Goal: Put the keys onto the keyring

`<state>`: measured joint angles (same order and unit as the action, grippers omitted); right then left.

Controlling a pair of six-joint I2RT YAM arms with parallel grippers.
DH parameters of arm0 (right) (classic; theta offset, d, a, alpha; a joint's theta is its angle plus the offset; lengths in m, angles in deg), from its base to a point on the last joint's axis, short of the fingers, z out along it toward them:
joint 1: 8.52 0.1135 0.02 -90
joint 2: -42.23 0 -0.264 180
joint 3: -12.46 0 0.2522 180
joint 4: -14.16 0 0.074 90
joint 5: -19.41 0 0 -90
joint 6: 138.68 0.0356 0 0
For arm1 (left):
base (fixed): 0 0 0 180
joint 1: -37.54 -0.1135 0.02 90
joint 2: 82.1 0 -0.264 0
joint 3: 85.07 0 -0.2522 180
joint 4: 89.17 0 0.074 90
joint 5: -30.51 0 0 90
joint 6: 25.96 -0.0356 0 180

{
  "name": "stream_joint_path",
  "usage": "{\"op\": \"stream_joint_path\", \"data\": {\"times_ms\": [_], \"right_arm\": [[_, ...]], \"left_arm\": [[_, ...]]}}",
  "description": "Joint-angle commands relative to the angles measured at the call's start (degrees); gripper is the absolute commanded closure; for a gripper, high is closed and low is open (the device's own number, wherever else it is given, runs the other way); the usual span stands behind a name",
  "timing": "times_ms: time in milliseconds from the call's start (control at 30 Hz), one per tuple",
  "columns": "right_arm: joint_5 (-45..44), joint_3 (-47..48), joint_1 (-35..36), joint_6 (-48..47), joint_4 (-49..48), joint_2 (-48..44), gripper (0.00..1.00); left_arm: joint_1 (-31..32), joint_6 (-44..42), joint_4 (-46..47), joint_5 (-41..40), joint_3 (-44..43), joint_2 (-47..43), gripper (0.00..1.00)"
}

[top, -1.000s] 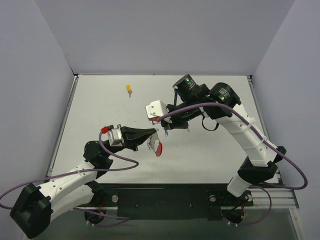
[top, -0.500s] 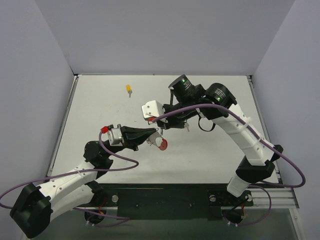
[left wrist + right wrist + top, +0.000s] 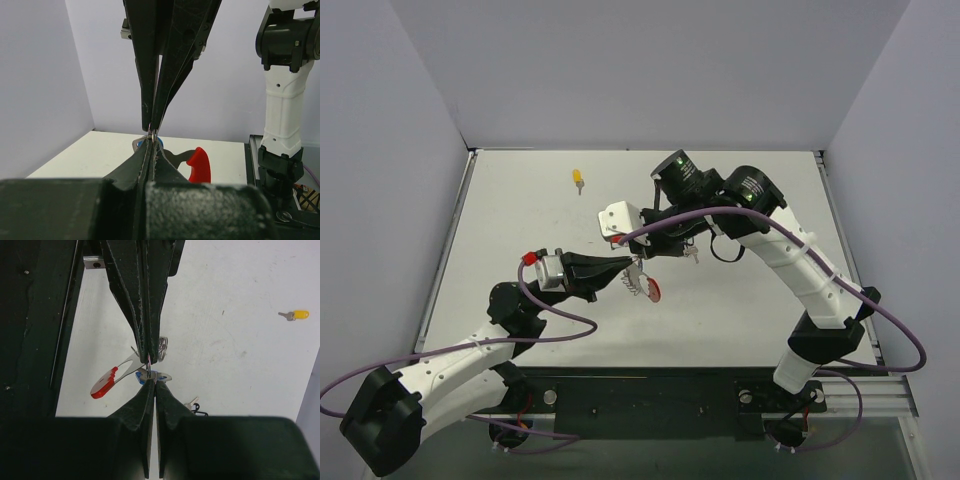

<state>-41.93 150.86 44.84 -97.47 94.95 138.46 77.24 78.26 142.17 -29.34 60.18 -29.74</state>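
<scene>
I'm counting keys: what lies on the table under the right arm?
A small silver key and a dark piece beside it show there. The right fingers cover the rest, so the count is unclear. The yellow key lies far off.

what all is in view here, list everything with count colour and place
keyring: 1, silver with a red arc, held off the table at centre
blue key: 1, blue head, at the meeting fingertips
yellow key: 1, yellow head, far left of the table, lying alone
third key: 1, silver, head colour unclear, on the table just right of the keyring
table: 1, white, under everything
left gripper: 1, black, shut on the keyring
right gripper: 1, black, shut on the blue key
</scene>
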Motion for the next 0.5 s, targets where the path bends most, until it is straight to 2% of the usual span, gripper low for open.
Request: {"op": "stream_joint_path", "data": {"times_ms": [0,267,467], "right_arm": [[-1.4,1.7,0.3,1.0,0.2,-0.7,1.0],[-1.8,1.7,0.0,0.6,1.3,-1.2,1.0],[0.6,2.5,0.2,-0.5,2.5,-0.8,1.0]], "left_arm": [[0.3,-1.2,1.3,-1.9,-0.5,-1.4,1.0],[0.2,-4.5,-3.5,-2.5,-1.1,-3.2,1.0],[0.2,-4.6,-3.4,-1.9,-1.2,-3.0,1.0]]}}
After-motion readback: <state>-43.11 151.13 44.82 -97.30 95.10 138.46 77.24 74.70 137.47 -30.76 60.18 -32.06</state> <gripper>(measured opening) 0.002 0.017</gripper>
